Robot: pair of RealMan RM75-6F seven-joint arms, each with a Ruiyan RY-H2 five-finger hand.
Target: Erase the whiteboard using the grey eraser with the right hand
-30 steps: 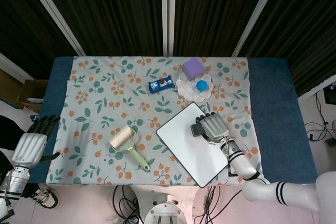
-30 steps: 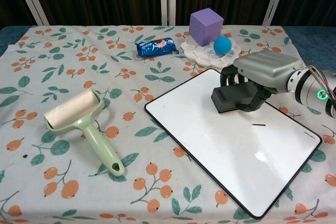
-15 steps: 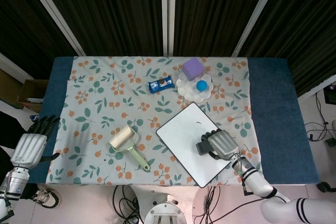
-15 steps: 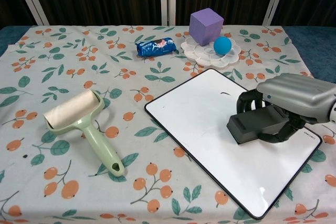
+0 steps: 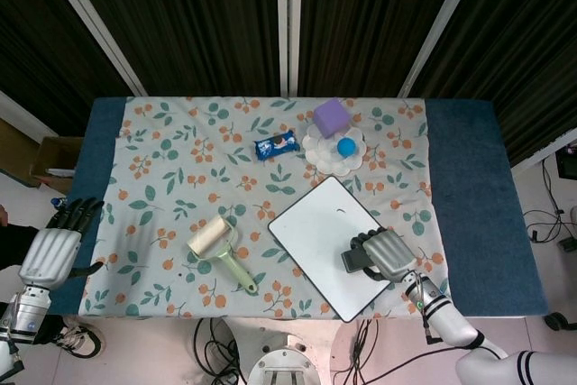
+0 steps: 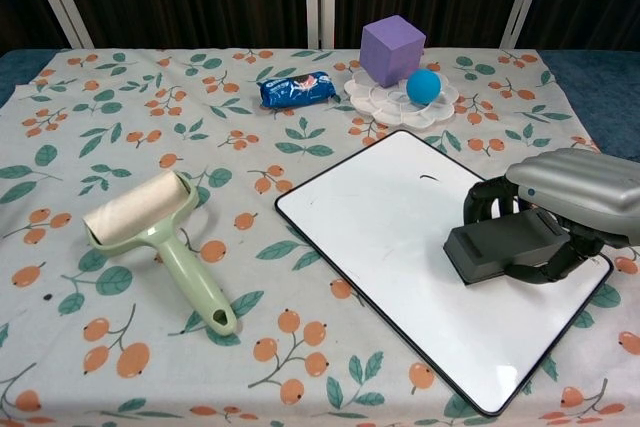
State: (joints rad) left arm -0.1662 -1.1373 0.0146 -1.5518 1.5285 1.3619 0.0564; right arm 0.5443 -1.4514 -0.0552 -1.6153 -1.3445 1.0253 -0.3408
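Gripping the grey eraser [image 6: 500, 248] across its long sides suits it: it looks light and rigid, best pressed flat. The right hand [image 6: 570, 197] arches palm-down over it, fingers curled around the block, near the whiteboard [image 6: 400, 247]'s right edge. The left hand [image 5: 56, 245] hangs off the table's left edge, fingers straight, holding nothing.
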